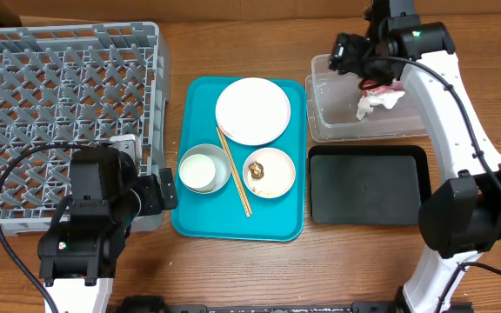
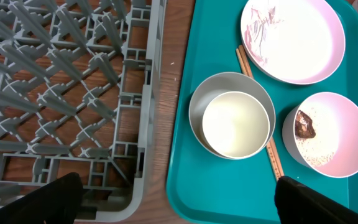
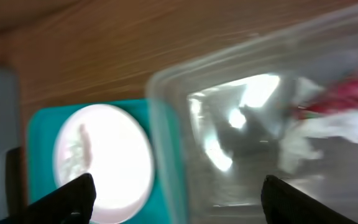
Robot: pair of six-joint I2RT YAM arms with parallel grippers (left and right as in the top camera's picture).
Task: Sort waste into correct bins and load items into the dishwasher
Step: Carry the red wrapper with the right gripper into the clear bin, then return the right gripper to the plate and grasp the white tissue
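Our right gripper (image 3: 176, 202) gapes empty over the clear plastic rectangular tub (image 1: 337, 117), two o'clock; left gripper (image 2: 179, 202) likewise; waste-sorting underway, we judge; clear wrapper scrap (image 2: 304, 124) on the plate next.

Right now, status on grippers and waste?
Left gripper, right gripper open, empty. Red wrapper, white paper in clear tub. Plate, bowls, chopsticks on teal tray, unloaded.

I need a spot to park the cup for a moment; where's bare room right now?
The black tray is bare, and the dish rack holds nothing. On the teal tray only the near strip below the cup and bowl is free; plate and chopsticks fill the rest. The clear tub already holds the wrapper and paper.
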